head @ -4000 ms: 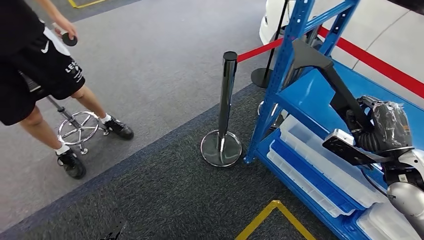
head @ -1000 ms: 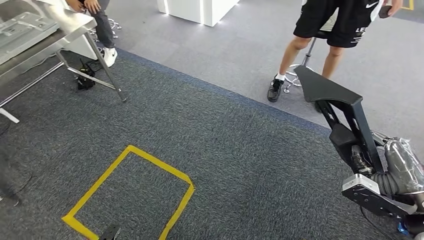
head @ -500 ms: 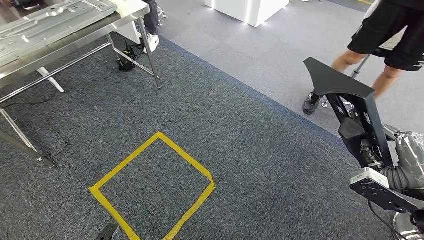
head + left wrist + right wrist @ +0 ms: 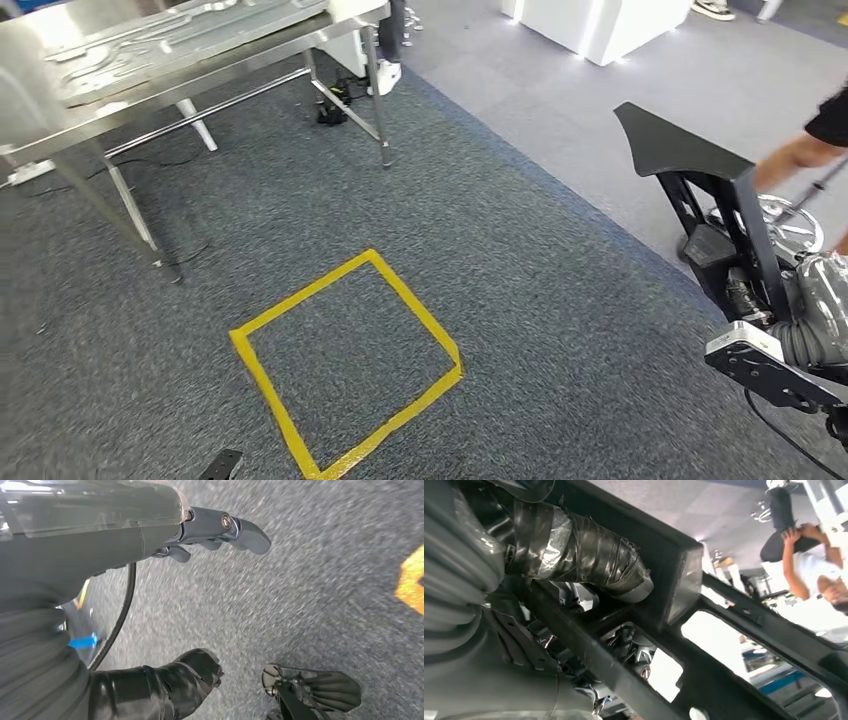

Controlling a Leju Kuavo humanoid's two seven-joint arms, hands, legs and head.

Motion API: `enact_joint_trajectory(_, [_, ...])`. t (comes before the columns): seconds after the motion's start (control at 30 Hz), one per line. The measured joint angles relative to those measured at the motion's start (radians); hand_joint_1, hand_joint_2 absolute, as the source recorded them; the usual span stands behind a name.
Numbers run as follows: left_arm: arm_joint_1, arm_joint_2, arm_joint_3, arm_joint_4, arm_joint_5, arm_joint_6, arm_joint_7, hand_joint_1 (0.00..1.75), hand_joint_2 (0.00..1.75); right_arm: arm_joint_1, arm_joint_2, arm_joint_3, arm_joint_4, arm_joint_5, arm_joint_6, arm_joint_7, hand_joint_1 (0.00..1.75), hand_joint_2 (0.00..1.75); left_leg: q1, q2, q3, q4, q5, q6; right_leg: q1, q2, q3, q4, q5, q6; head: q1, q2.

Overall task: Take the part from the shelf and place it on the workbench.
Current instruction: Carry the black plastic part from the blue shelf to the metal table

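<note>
Over on the robot's right side, the right hand [image 4: 745,300] is wrapped around the black part [image 4: 690,160], holding it upright well above the carpet, with the steel workbench [image 4: 200,45] off at the far left. Left hand [image 4: 210,530] hangs empty, fingers apart, over the floor. Looks like the carry leg to me: I'd keep the part level, step past the yellow tape square [image 4: 345,365], and square up to the bench before lowering anything.

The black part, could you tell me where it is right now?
In the head view the black part is at the right, gripped by the right hand above the carpet, far from the metal workbench at upper left.
</note>
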Motion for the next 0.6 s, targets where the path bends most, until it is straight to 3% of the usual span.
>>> enact_joint_trajectory(0.03, [0.001,0.0,0.0,0.0,0.0,0.0,0.0,0.0,1.75,0.0,0.0,0.0,0.001,0.0,0.0,0.0,1.75,1.75,0.0,0.005,0.02,-0.037,0.025,0.001,0.001,-0.014,0.001,0.0,-0.002,0.001,0.0,0.0])
enact_joint_trajectory(0.07, [0.002,0.0,0.0,0.0,0.0,0.0,0.0,0.0,1.75,0.0,0.0,0.0,0.001,0.0,0.0,0.0,1.75,1.75,-0.001,0.017,0.057,-0.106,0.058,0.004,0.002,-0.027,0.003,0.001,-0.004,0.003,0.0,0.0])
enact_joint_trajectory(0.13, [0.001,0.001,0.0,0.0,0.0,-0.001,-0.001,0.0,1.75,-0.003,0.0,0.0,0.002,0.0,0.0,0.0,1.75,1.75,-0.01,0.05,0.125,-0.231,0.098,0.015,0.005,-0.05,0.008,0.001,-0.009,0.009,0.001,0.0])
enact_joint_trajectory(0.2, [0.001,0.001,0.0,0.0,-0.001,-0.002,-0.002,0.0,1.75,-0.012,0.0,0.001,0.004,0.0,0.002,0.0,1.75,1.75,-0.02,0.059,0.144,-0.272,0.101,0.026,0.009,-0.069,0.011,0.0,-0.012,0.019,0.001,0.0])
enact_joint_trajectory(0.27, [0.003,0.001,0.0,0.0,-0.002,-0.005,-0.002,0.0,1.75,-0.026,0.0,0.003,0.009,0.0,0.006,0.002,1.75,1.75,-0.019,0.036,0.147,-0.281,0.105,0.035,0.007,-0.078,0.017,-0.003,-0.015,0.031,0.001,0.0])
enact_joint_trajectory(0.33, [0.002,0.001,0.0,0.0,-0.003,-0.01,-0.002,0.0,1.75,-0.045,-0.002,0.004,0.017,0.0,0.012,0.007,1.75,1.75,-0.013,0.016,0.158,-0.297,0.112,0.047,0.003,-0.038,0.006,0.03,-0.039,0.039,0.005,0.0])
enact_joint_trajectory(0.4, [-0.002,0.001,0.0,0.0,-0.003,-0.015,-0.004,0.0,1.75,-0.067,-0.004,0.006,0.029,-0.002,0.019,0.015,1.75,1.75,-0.011,-0.004,0.163,-0.305,0.113,0.058,0.001,0.022,-0.053,0.143,-0.094,0.042,0.008,0.0])
enact_joint_trajectory(0.47, [-0.005,0.001,0.0,0.0,-0.004,-0.018,-0.005,0.0,1.75,-0.085,-0.005,0.007,0.045,-0.005,0.028,0.023,1.75,1.75,-0.013,-0.028,0.164,-0.303,0.109,0.063,0.002,0.042,-0.124,0.264,-0.127,0.044,0.008,0.0])
enact_joint_trajectory(0.5, [-0.005,0.001,0.0,0.0,-0.004,-0.019,-0.006,0.0,1.75,-0.092,-0.005,0.008,0.052,-0.006,0.033,0.027,1.75,1.75,-0.013,-0.042,0.165,-0.3,0.106,0.064,0.001,0.044,-0.14,0.281,-0.116,0.044,0.008,0.0])
enact_joint_trajectory(0.53, [-0.005,0.001,0.0,0.0,-0.004,-0.019,-0.007,0.0,1.75,-0.1,-0.007,0.009,0.059,-0.007,0.037,0.029,1.75,1.75,-0.014,-0.056,0.167,-0.295,0.102,0.063,0.001,0.047,-0.137,0.257,-0.085,0.044,0.008,0.0])
enact_joint_trajectory(0.57, [-0.004,0.001,0.0,0.0,-0.004,-0.02,-0.007,0.0,1.75,-0.108,-0.011,0.009,0.064,-0.009,0.039,0.031,1.75,1.75,-0.013,-0.07,0.169,-0.289,0.097,0.061,-0.001,0.055,-0.116,0.2,-0.043,0.044,0.008,0.0])
enact_joint_trajectory(0.6, [-0.004,0.001,0.0,0.0,-0.004,-0.02,-0.008,0.0,1.75,-0.118,-0.014,0.009,0.069,-0.01,0.042,0.033,1.75,1.75,-0.013,-0.083,0.168,-0.282,0.091,0.057,-0.004,0.078,-0.089,0.136,-0.01,0.042,0.008,0.0])
